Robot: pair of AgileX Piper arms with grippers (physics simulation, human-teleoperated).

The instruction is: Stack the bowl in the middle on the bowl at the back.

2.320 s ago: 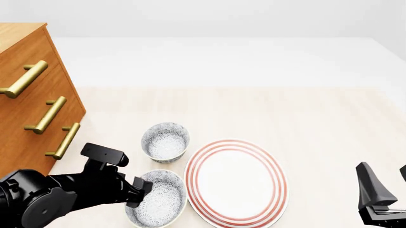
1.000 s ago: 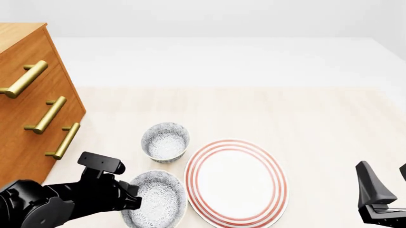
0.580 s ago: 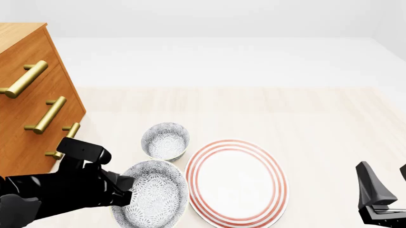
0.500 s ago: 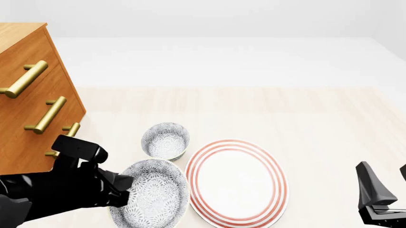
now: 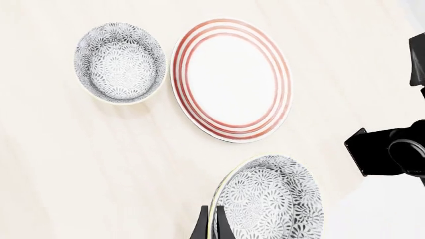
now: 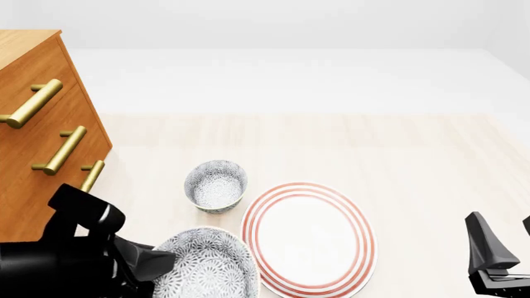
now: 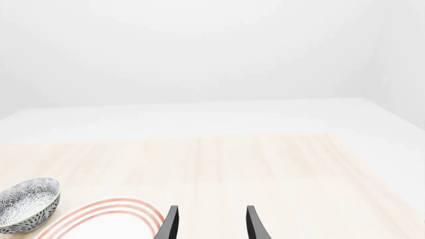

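Observation:
The bowl in the middle [image 6: 207, 266], white with a grey speckled pattern, hangs above the table's near edge. My left gripper [image 6: 162, 263] is shut on its left rim. The left wrist view shows this bowl [image 5: 271, 199] close up, its rim pinched between the two fingers [image 5: 200, 228]. The bowl at the back [image 6: 215, 185] stands upright on the table farther off, also seen as the small bowl [image 5: 119, 62]. My right gripper [image 6: 499, 257] waits open at the near right, its fingers [image 7: 171, 224] apart with nothing between them.
A large red-ringed white plate [image 6: 308, 236] lies right of both bowls. A wooden drawer chest [image 6: 41, 143] with brass handles stands at the left. A speckled bowl [image 7: 27, 204] shows at the right wrist view's edge; which one is unclear.
My left gripper has closed on the middle bowl's rim and lifted it off the table, drawing it up and toward the near edge. The right arm has not moved.

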